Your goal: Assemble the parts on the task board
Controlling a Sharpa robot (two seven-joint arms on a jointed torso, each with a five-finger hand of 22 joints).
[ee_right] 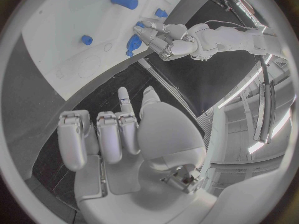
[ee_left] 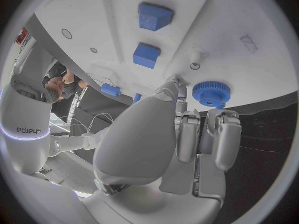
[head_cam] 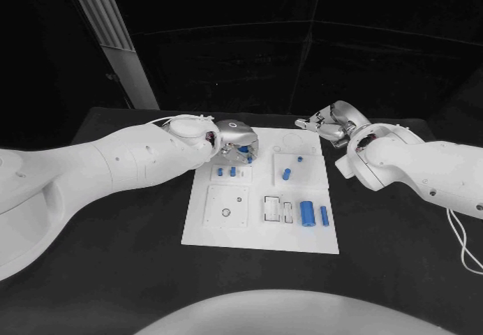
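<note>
One blue gear [ee_left: 211, 92] lies at the far-left corner of the task board [head_cam: 257, 241], beside the fingertips of the left hand [head_cam: 234, 139]; pinch it, keep the gear level and lower it straight, releasing only once it sits flat. Keep the right hand [head_cam: 330, 123], fingers loosely spread and empty beyond the far-right corner, clear of the board.
</note>
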